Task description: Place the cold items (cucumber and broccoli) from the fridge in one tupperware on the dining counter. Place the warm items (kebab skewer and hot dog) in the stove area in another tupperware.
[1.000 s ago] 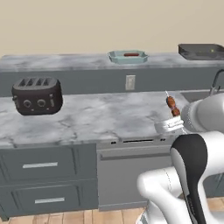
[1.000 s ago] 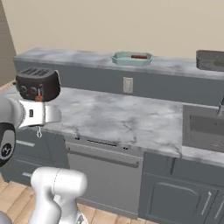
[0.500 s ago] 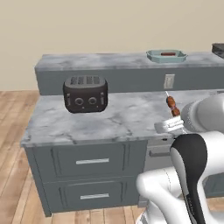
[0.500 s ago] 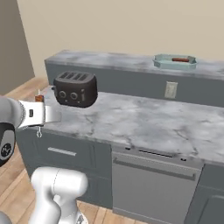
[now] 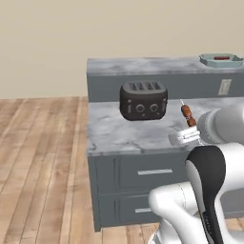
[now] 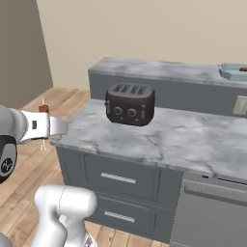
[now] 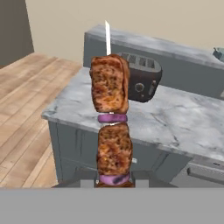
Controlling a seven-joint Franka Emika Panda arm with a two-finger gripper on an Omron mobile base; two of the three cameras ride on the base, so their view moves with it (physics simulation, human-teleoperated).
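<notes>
My gripper is shut on the lower end of a kebab skewer, which stands upright with browned meat chunks and purple onion slices. From the base cameras the kebab skewer rises from my gripper in front of the counter, and the kebab skewer sits over my gripper off the counter's left corner. A teal tupperware holding a red hot dog rests on the raised back counter at far right; the tupperware is cut by the frame edge.
A black toaster stands on the grey marble counter, near its left end. Drawers and a dishwasher front lie below. Wood floor stretches to the left of the counter.
The whole picture has slid to the right: the base has driven left along the counter. The counter's end and wood floor have come into view. The gripper keeps its hold on the kebab skewer.
</notes>
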